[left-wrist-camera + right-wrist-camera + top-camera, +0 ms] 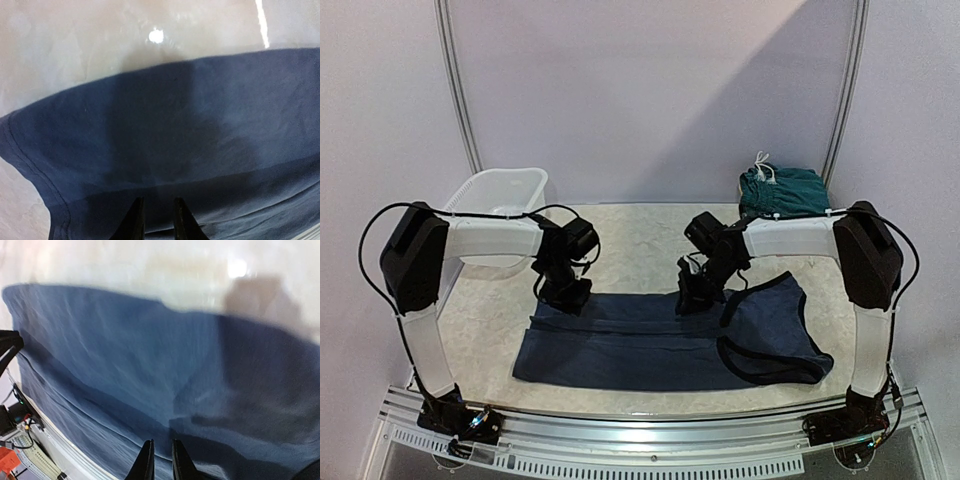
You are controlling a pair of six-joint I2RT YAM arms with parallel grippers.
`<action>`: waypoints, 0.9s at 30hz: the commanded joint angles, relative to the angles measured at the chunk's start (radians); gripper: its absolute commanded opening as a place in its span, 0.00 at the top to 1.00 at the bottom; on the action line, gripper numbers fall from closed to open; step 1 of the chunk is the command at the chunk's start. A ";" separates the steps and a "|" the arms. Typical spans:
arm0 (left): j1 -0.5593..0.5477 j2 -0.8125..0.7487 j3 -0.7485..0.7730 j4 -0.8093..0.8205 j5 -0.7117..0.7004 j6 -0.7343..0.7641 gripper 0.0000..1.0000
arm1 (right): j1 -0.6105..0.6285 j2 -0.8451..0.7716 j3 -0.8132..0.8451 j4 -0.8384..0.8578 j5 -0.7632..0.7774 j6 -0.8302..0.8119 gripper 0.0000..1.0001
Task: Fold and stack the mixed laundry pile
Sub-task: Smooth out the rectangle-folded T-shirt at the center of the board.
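The navy T-shirt [640, 345] lies spread flat across the front of the table, its top strip folded over and its collar end to the right. Dark teal shorts [782, 190] with a white drawstring sit folded at the back right. My left gripper [565, 295] hovers over the shirt's upper left edge. My right gripper [692, 298] hovers over the upper edge near the middle. In the left wrist view the gripper [159, 220] points at the navy T-shirt [175, 125], jaws a narrow gap apart with nothing between. The right gripper [162, 462] stands likewise over the navy T-shirt [125, 365].
A white plastic tub [500, 192] stands at the back left, behind the left arm. The marbled tabletop [640, 240] shows bare between the arms and the back wall. A metal rail [650, 435] runs along the near edge.
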 commanded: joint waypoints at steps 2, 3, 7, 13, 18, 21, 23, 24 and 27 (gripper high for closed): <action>0.002 -0.065 -0.140 0.042 0.020 -0.005 0.81 | 0.043 -0.010 -0.081 0.014 0.008 0.027 0.87; 0.001 -0.081 -0.170 0.051 0.020 -0.010 0.81 | 0.045 -0.022 -0.097 0.015 0.013 0.033 0.87; -0.006 -0.140 -0.257 0.093 0.023 -0.043 0.81 | 0.047 -0.061 -0.128 0.005 0.032 0.049 0.87; -0.017 -0.178 -0.261 0.092 -0.011 -0.060 0.81 | 0.044 -0.103 -0.026 -0.120 0.128 0.022 0.86; -0.017 -0.194 -0.191 0.048 -0.042 -0.045 0.80 | -0.020 -0.139 0.062 -0.261 0.259 0.025 0.61; -0.017 -0.203 -0.167 0.038 -0.054 -0.038 0.80 | -0.107 -0.168 0.066 -0.325 0.348 0.062 0.46; -0.017 -0.210 -0.166 0.040 -0.061 -0.037 0.80 | -0.166 -0.185 0.064 -0.362 0.393 0.097 0.38; -0.017 -0.215 -0.167 0.042 -0.063 -0.037 0.80 | -0.195 -0.187 0.063 -0.380 0.414 0.106 0.35; -0.017 -0.225 -0.172 0.044 -0.073 -0.034 0.80 | -0.280 -0.177 0.062 -0.409 0.446 0.147 0.32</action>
